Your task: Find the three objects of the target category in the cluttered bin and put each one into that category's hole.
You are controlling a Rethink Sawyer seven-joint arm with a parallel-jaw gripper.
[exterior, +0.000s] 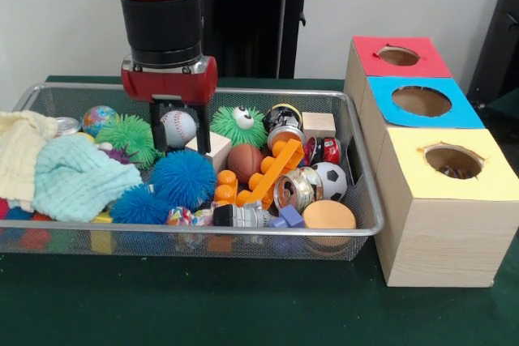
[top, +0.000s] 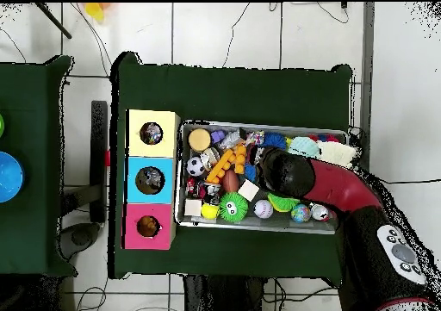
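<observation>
My gripper (exterior: 180, 147) hangs low in the wire bin (exterior: 243, 232), left of centre, with its black fingers (exterior: 158, 135) apart and nothing held. A white baseball (exterior: 178, 127) shows between them; in the overhead view this baseball (top: 263, 208) lies beside the arm's head, which hides the gripper (top: 276, 173). Under the fingers are a blue spiky ball (exterior: 182, 177) and a wooden block (exterior: 217, 147). A soccer ball (exterior: 330, 180), a brown football (exterior: 243, 161) and a globe ball (exterior: 99, 119) also lie in the bin. The red box (exterior: 369, 58), blue box (exterior: 389, 111) and yellow box (exterior: 486, 180) each have a round hole.
Folded cloths (exterior: 73, 180) fill the bin's left end. Orange toy bricks (exterior: 272, 172), metal cans (exterior: 292, 192), a green spiky ball with eyes (exterior: 239, 126) and an orange disc (exterior: 328, 215) crowd the middle and right. The boxes stand against the bin's right end.
</observation>
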